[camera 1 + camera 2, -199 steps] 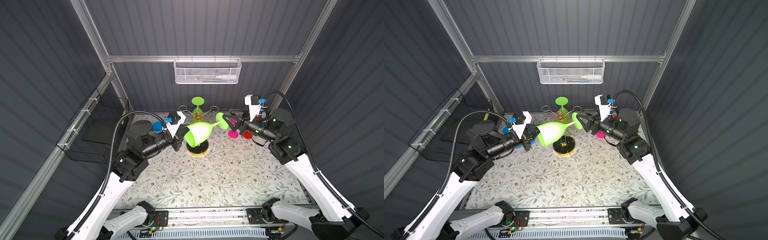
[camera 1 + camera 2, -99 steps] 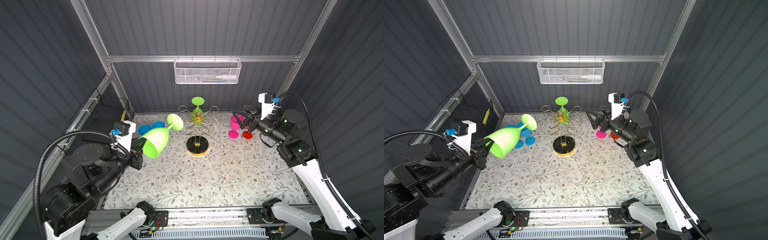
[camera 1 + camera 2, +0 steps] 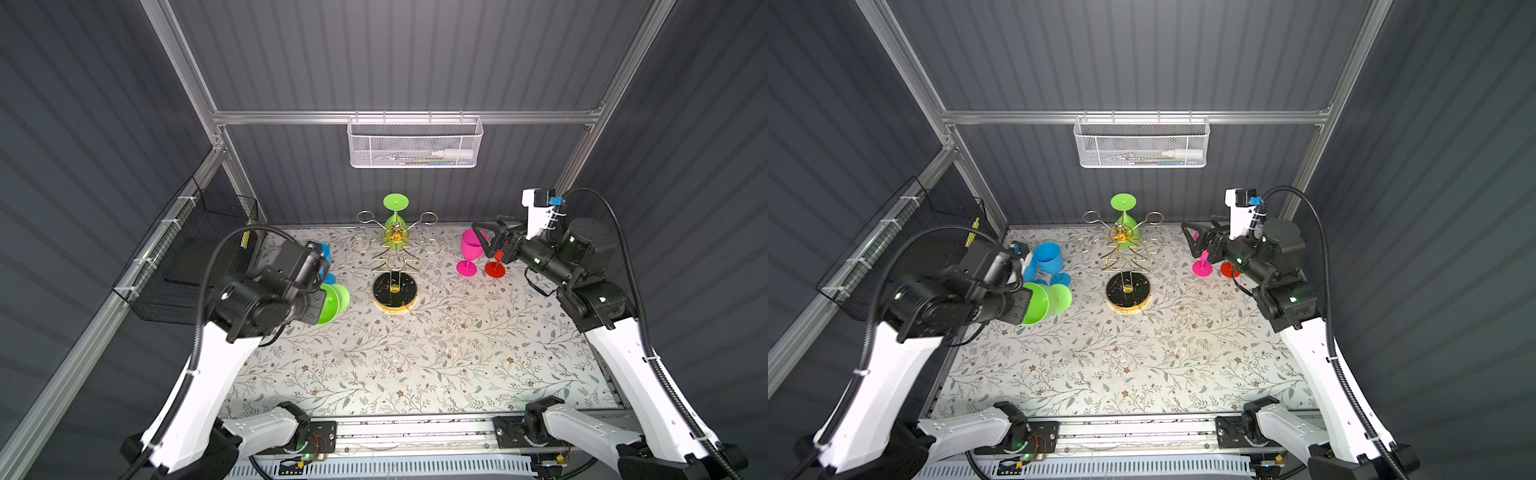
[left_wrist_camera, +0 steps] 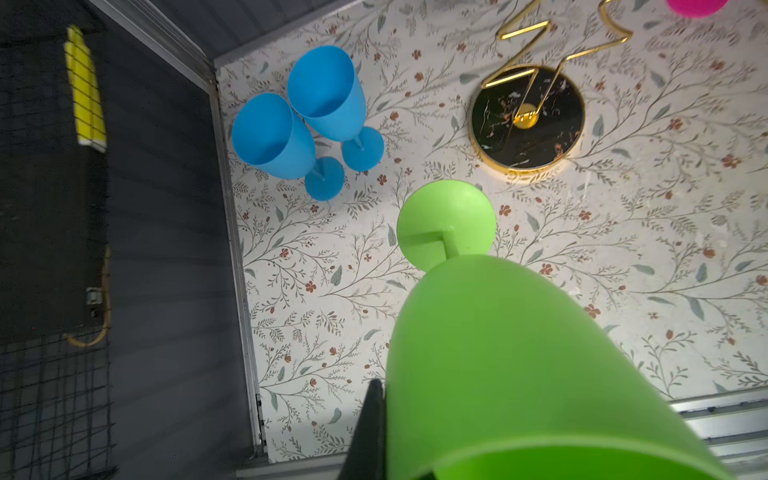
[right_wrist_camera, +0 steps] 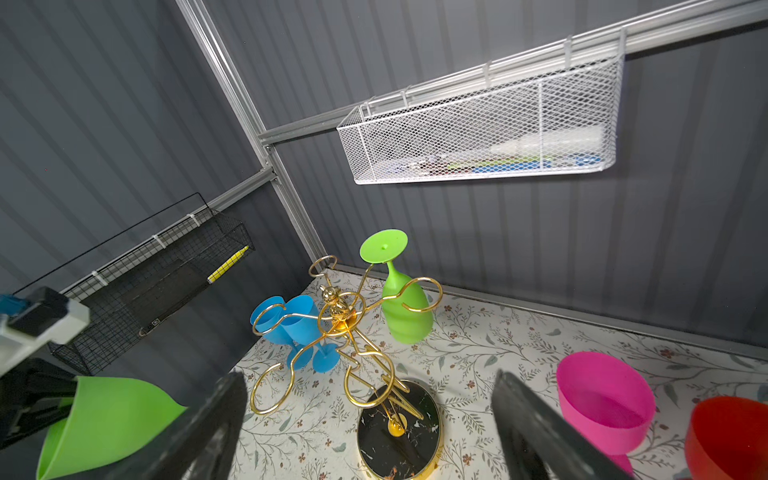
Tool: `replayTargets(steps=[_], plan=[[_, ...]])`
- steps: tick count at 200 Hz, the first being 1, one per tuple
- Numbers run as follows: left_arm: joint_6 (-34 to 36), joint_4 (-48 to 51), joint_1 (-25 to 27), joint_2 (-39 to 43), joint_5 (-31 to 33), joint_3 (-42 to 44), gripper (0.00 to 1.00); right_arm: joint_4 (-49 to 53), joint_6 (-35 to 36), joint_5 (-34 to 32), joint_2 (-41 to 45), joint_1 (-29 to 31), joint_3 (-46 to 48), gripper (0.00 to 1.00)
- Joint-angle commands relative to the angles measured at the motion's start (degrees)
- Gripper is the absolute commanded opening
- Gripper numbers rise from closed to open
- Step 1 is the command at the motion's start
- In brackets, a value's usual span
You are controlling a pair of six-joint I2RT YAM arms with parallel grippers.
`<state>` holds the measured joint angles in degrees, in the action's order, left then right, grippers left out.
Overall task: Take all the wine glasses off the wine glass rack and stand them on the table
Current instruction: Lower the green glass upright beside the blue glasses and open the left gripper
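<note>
Green wine glass point(image 3: 1047, 302) clamped at the rim in left gripper point(image 3: 1026, 302), off the wine glass rack point(image 3: 395, 250), just beside two blue glasses point(image 3: 1047, 257). Right gripper point(image 3: 485, 240) spread wide, empty, near pink glass point(image 3: 468, 245). Second green glass point(image 3: 395, 220) inverted on rack.

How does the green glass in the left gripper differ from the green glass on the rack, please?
The held glass is off the rack, clamped at its bowl by the left gripper; the rack glass hangs on it. The held glass is tilted beside the blue glasses; the rack glass hangs foot up. Both are lime green, alike in shape.
</note>
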<state>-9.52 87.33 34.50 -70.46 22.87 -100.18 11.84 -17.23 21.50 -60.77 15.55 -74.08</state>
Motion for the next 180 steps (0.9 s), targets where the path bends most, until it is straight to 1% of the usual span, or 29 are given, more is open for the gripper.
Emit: replayTargets(steps=[1, 14, 19, 28, 56, 80, 102, 126, 146, 180], plan=[[1.9, -1.2, -5.7, -2.1, -4.9, 1.6, 0.00, 0.6, -1.0, 1.8, 0.9, -1.2, 1.1, 0.95], [5.1, -4.6, -13.3, -2.9, -11.6, 4.3, 0.00, 0.4, -1.3, 2.6, 1.2, -2.0, 1.7, 0.95], [6.1, -5.8, -15.1, -3.3, -13.1, 5.4, 0.00, 0.3, -1.5, 2.9, 1.3, -2.3, 1.9, 0.95], [6.7, -7.8, -16.6, -4.2, -14.8, 6.8, 0.00, 0.1, -1.7, 3.3, 1.4, -2.9, 2.3, 0.96], [6.4, -13.5, -17.1, -8.5, -19.2, 9.6, 0.00, 0.1, -2.0, 4.5, 1.5, -4.1, 3.1, 0.97], [6.1, -15.7, -17.5, -13.5, -18.1, 10.7, 0.00, 0.1, -2.4, 5.3, 1.4, -5.2, 3.4, 0.98], [6.6, -18.2, -20.3, -16.8, -19.7, 12.2, 0.00, 0.1, -2.8, 6.0, 1.3, -6.0, 3.9, 0.98], [6.8, -19.6, -22.4, -19.8, -20.8, 11.9, 0.00, -0.1, -3.2, 7.0, 0.9, -6.9, 4.3, 0.99], [6.9, -21.5, -22.7, -21.9, -22.1, 11.3, 0.00, -0.6, -3.8, 7.6, 0.3, -7.6, 4.6, 0.99], [7.9, -21.0, -23.3, -27.5, -21.6, 8.7, 0.00, -0.8, -5.2, 8.8, -1.8, -8.7, 3.8, 0.99]])
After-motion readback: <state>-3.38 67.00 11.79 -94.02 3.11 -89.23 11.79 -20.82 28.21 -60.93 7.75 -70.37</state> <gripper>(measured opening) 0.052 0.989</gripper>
